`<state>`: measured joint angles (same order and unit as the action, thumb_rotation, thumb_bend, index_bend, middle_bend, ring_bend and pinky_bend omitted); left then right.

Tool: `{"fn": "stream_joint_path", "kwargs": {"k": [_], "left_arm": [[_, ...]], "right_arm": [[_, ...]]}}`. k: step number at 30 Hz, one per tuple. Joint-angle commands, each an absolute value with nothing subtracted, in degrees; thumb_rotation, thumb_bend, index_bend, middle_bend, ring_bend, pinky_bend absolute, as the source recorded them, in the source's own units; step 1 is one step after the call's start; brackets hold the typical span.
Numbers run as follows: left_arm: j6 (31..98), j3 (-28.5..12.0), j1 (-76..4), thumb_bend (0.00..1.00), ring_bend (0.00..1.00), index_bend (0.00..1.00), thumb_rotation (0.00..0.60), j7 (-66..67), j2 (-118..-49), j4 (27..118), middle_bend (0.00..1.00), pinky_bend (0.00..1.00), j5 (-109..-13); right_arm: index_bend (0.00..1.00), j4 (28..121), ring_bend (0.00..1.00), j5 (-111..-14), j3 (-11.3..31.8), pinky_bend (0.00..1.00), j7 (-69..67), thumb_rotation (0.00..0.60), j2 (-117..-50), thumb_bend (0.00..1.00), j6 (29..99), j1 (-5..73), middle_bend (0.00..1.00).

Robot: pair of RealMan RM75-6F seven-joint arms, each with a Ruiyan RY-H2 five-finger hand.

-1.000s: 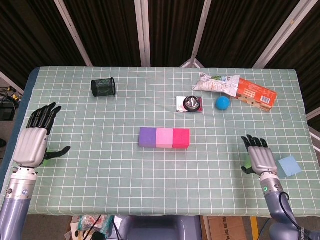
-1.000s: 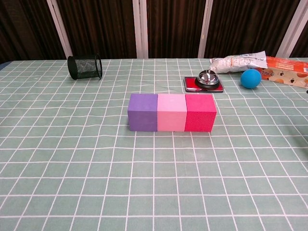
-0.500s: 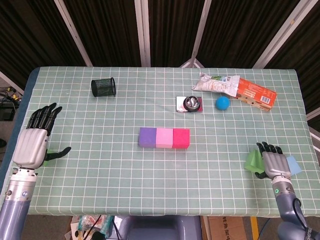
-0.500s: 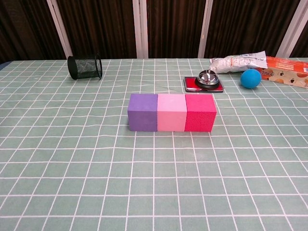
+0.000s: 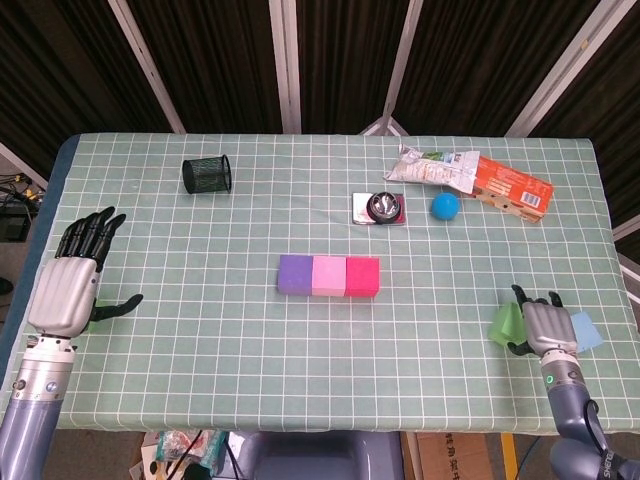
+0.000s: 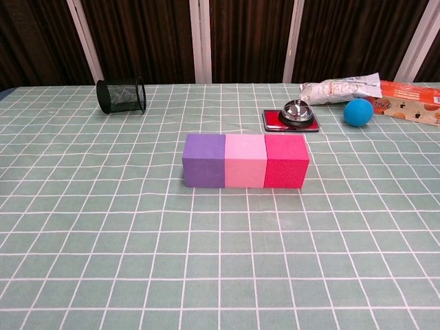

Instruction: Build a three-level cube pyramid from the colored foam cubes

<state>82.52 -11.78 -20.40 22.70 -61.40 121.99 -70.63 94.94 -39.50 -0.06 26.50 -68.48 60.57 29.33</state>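
Green-checked bench (image 5: pixel 200 340): purple, pink and magenta foam cube row (image 5: pixel 328 276) at centre. Right of row, green foam cube (image 5: pixel 506 322) touching right robot hand (image 5: pixel 546 327), grip unclear; left robot hand (image 5: pixel 68 288) fingers apart.

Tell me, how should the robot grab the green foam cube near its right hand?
Probably by two opposite flat faces, coming down from above. The green foam cube sits tilted on the checked table right beside the right hand, whose fingers look to be touching it. The light blue foam cube lies on the hand's other side, so the top is free.
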Motion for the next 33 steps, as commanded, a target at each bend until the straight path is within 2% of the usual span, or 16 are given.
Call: {"fn": "stream_joint_path", "kwargs": {"k": [1, 15, 27, 33], "left_arm": [[82.44, -11.80, -20.42, 0.11, 0.00, 0.00, 0.600, 22.68, -61.40, 121.98, 0.00, 0.00, -70.53], [82.26, -11.88, -20.62, 0.11, 0.00, 0.00, 0.600, 22.81, -61.59, 121.89, 0.00, 0.00, -70.31], [82.22, -11.95, -20.54, 0.11, 0.00, 0.00, 0.600, 22.33, -61.28, 121.97, 0.00, 0.00, -70.29], [82.31, -11.91, -20.46, 0.11, 0.00, 0.00, 0.600, 22.23, -61.17, 122.03, 0.00, 0.00, -70.48]], "right_arm": [[0.00, 94.25, 0.33, -39.50, 0.06, 0.02, 26.85, 0.600, -68.97, 0.25, 60.48, 29.17, 0.42], [0.03, 96.50, 0.35, -52.28, 1.27, 0.06, 22.88, 0.600, -68.38, 0.25, 60.70, 28.89, 0.43], [0.03, 95.77, 0.35, -61.32, 2.20, 0.06, 20.98, 0.600, -68.58, 0.25, 52.56, 33.91, 0.43], [0.03, 94.52, 0.35, -65.28, 2.35, 0.06, 19.51, 0.600, -69.59, 0.25, 50.99, 35.24, 0.43]]}}
